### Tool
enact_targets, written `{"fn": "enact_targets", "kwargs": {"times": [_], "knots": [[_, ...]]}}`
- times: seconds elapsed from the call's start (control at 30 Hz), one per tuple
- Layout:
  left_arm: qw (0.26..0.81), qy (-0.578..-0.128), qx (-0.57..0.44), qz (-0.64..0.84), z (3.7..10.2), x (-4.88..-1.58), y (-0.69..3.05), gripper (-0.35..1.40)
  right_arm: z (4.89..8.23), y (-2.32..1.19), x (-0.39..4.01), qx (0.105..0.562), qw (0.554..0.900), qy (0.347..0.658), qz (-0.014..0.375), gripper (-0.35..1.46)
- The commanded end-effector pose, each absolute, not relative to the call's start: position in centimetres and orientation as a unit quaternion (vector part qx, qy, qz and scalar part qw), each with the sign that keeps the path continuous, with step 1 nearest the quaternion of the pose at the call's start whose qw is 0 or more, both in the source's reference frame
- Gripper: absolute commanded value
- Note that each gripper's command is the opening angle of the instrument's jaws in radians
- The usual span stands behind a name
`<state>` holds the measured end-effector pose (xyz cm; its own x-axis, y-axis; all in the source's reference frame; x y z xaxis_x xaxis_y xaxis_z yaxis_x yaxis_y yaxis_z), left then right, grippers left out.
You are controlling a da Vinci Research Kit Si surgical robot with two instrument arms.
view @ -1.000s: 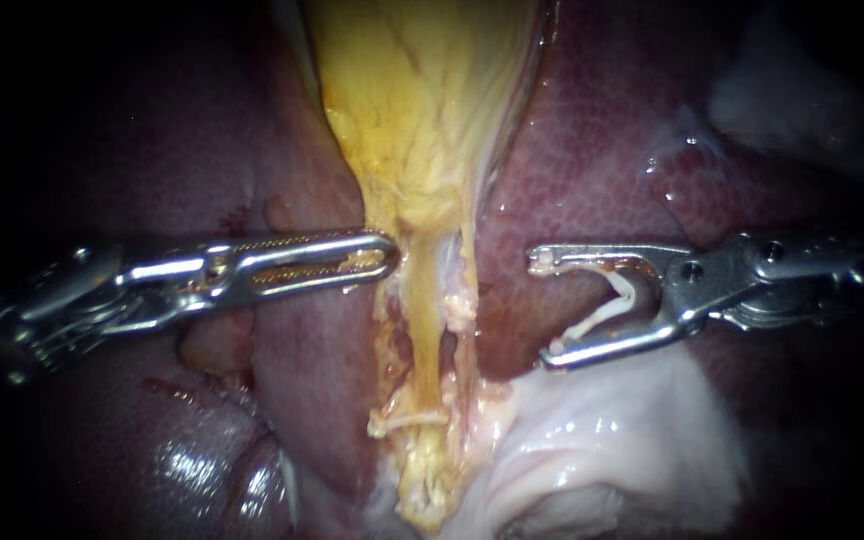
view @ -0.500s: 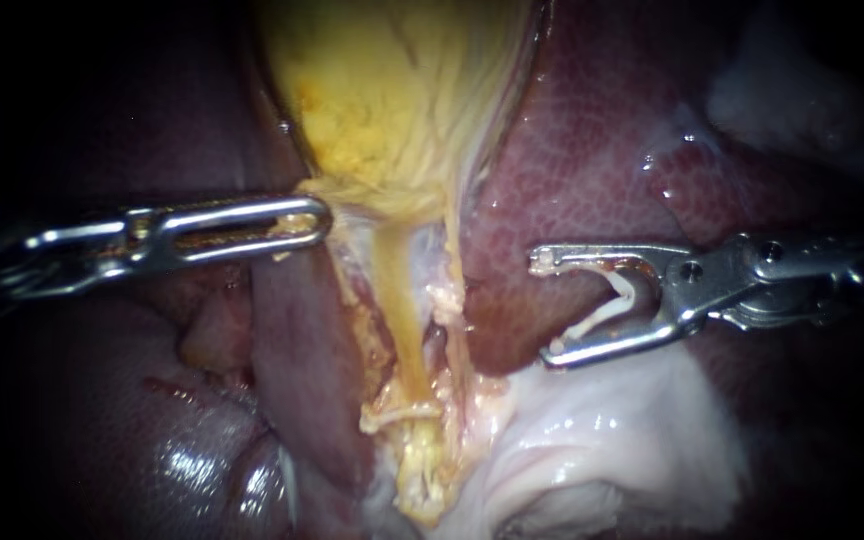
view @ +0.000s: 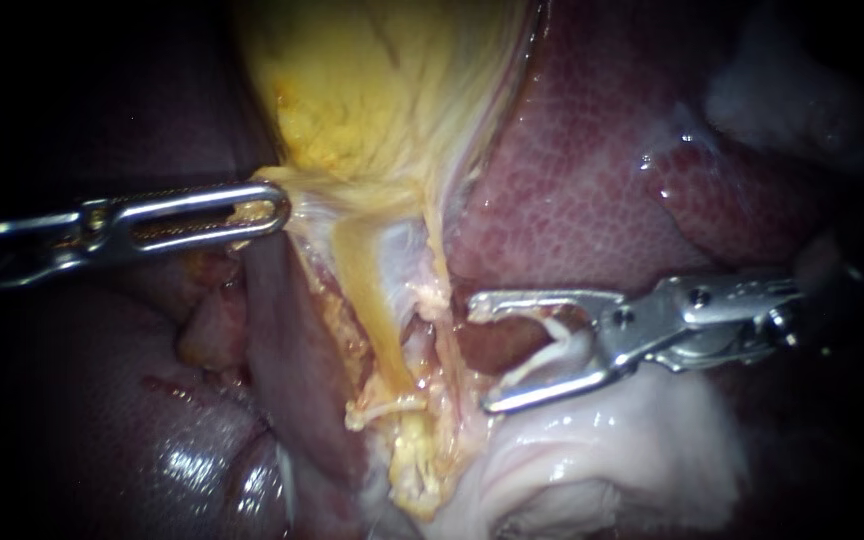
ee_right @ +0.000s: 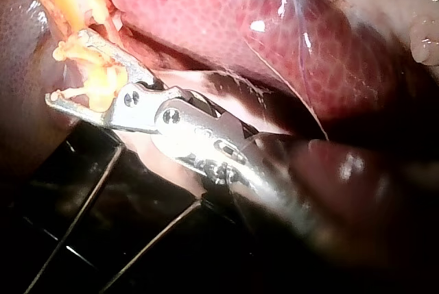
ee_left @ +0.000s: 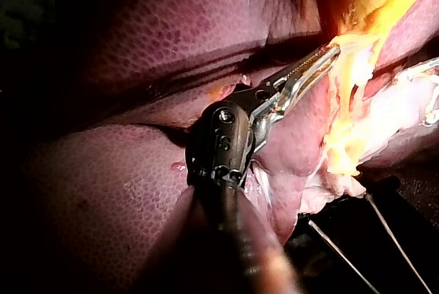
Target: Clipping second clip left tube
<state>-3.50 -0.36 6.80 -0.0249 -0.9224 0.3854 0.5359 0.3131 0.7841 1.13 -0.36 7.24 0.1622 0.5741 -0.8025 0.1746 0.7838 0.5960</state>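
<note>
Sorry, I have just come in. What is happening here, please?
The left instrument, its tool shut on the lower edge of the yellow gallbladder, holds that tissue out to the side, so the tubes below are stretched and exposed. The right instrument carries a white clip in its wide tool, the tips right beside the tubes, not yet around one. One pale clip seems to sit lower on a tube.

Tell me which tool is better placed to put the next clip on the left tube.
Right. The right tool holds a clip in its spread jaws, facing the left tube close by. The left tool is shut on the gallbladder, holding it taut.
</note>
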Motion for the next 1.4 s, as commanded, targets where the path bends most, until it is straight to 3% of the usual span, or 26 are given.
{"fn": "enact_targets", "kwargs": {"times": [0.03,0.4,0.8,0.93,1.13,1.4], "knots": [[0.666,-0.461,0.209,-0.548,6.77,-3.50,-0.36,-0.35,7.32,-0.38,1.16,0.299,0.703,0.629,0.142,0.60],[0.666,-0.460,0.206,-0.550,6.68,-3.51,-0.42,-0.35,8.00,-0.49,1.47,0.314,0.713,0.606,0.159,0.60],[0.665,-0.462,0.208,-0.549,6.60,-3.52,-0.46,-0.35,8.16,-0.59,1.73,0.334,0.708,0.601,0.161,0.60],[0.665,-0.462,0.208,-0.549,6.61,-3.51,-0.45,-0.35,8.19,-0.73,1.84,0.373,0.696,0.593,0.156,0.60],[0.665,-0.462,0.210,-0.548,6.68,-3.45,-0.42,-0.35,8.06,-0.76,1.84,0.428,0.648,0.612,0.152,0.60],[0.665,-0.462,0.210,-0.547,6.80,-3.38,-0.35,-0.35,8.02,-0.76,1.96,0.467,0.608,0.625,0.146,0.58]]}}
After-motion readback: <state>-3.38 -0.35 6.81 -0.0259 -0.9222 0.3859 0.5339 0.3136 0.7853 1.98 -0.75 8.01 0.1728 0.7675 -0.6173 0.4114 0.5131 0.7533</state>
